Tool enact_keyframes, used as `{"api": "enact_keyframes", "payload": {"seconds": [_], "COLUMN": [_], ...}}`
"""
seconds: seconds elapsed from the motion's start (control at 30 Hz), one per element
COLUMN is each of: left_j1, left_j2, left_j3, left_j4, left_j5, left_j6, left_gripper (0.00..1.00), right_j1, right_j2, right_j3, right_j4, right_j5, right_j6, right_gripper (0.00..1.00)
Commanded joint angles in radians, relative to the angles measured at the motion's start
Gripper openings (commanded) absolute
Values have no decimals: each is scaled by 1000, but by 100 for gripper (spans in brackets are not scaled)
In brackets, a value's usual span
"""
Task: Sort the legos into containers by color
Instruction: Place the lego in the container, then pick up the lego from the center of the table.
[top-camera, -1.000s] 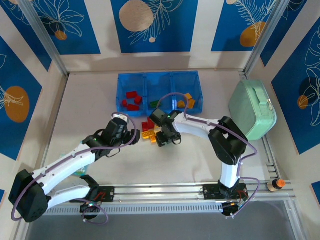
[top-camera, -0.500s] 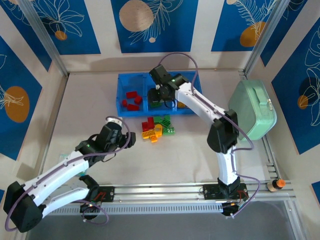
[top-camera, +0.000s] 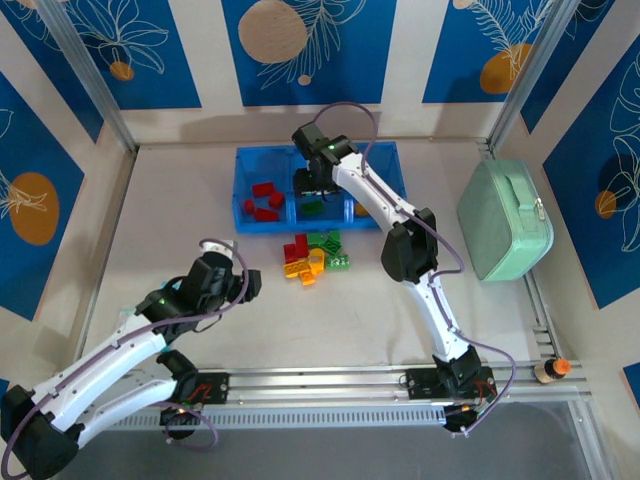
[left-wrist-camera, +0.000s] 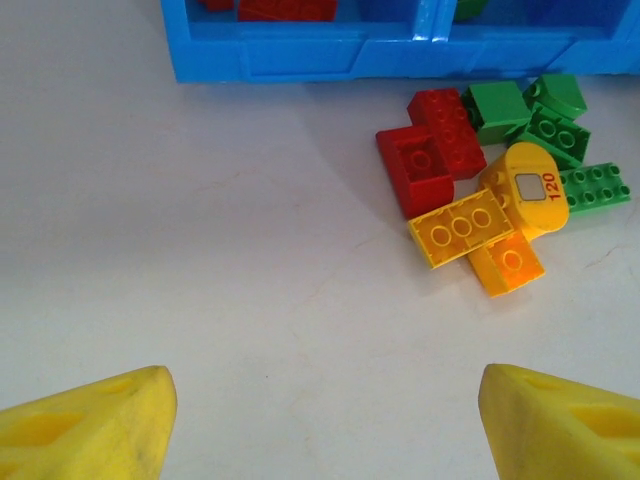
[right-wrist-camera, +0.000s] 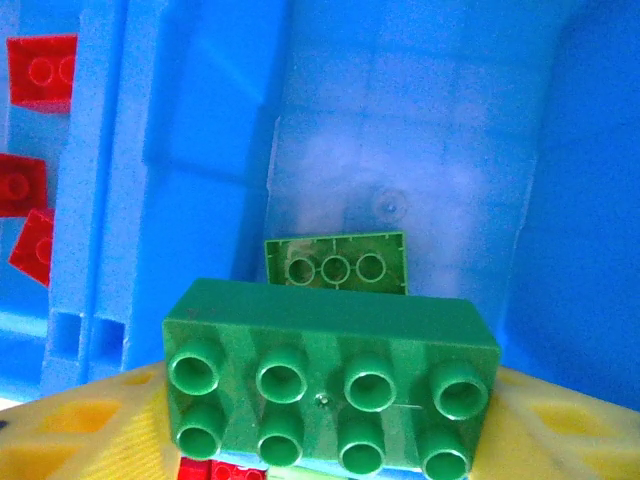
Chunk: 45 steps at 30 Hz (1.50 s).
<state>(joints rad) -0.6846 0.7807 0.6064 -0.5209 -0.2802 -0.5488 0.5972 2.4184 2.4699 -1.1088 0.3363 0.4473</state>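
Top external view: the right arm reaches far up the tabletop (top-camera: 180, 200) and the right end effector (top-camera: 312, 188) hangs over the middle compartment of the blue tray (top-camera: 262, 165), which lies at 12 o'clock. Four red bricks (top-camera: 265, 200) lie in the tray's left compartment.

From the right wrist, a green eight-stud brick (right-wrist-camera: 330, 390) sits between the yellow fingers (right-wrist-camera: 80, 430), above a smaller green brick (right-wrist-camera: 337, 265) lying flat on the floor of that compartment. The pads flank the brick's two ends; I cannot tell whether they clamp it or have let it go.

At 6 o'clock from the tray, just off its front wall, the loose pile (top-camera: 315, 255) of red, green and yellow-orange legos rests on the tabletop, its pieces touching and partly overlapping. A rounded yellow piece (left-wrist-camera: 530, 190) in it carries a small label.

The left end effector (top-camera: 240, 283) hovers at about 8 o'clock from the pile, apart from it, spread wide with nothing between its fingers.

A mint-green case (top-camera: 505, 220) stands at 3 o'clock.
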Motion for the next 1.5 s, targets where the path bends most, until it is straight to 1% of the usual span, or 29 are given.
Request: {"api": "enact_keyframes", "payload": {"seconds": [0.0, 0.13, 0.27, 0.43, 0.57, 0.63, 0.8, 0.93, 1.07, 1.2, 1.33, 1.47], "left_j1": [-2, -13, -15, -15, -5, 9, 29, 94, 142, 148, 153, 159], "left_j2": [18, 43, 73, 166, 252, 312, 480, 573, 687, 804, 889, 965], "left_j3": [35, 65, 73, 102, 161, 196, 283, 291, 337, 398, 436, 483], "left_j4": [-57, -62, -35, 19, 18, 34, 68, 188, 218, 228, 240, 219], "left_j5": [-33, -38, -8, 77, 80, 114, 162, 286, 333, 339, 313, 294], "left_j6": [25, 52, 46, 15, -29, -32, -40, -80, -88, -75, -80, -77], "left_gripper": [79, 79, 79, 81, 84, 84, 84, 82, 79, 74, 66, 61], "right_j1": [-7, 8, 29, 42, 39, 35, 11, -10, -35, -62, -81, -95], "right_j2": [13, -32, -133, -311, -451, -524, -648, -726, -793, -853, -893, -922], "right_j3": [51, 40, -60, -283, -464, -564, -765, -908, -1020, -1115, -1188, -1240], "right_j4": [-45, -48, -6, 101, 185, 233, 316, 371, 408, 445, 470, 484], "right_j5": [-14, 5, 32, 49, 55, 55, 18, -16, -31, -56, -72, -86], "right_j6": [-12, -16, -21, -19, -8, -1, 19, 29, 45, 56, 65, 76], "right_gripper": [85, 88, 88, 89, 89, 89, 89, 88, 88, 88, 87, 87]}}
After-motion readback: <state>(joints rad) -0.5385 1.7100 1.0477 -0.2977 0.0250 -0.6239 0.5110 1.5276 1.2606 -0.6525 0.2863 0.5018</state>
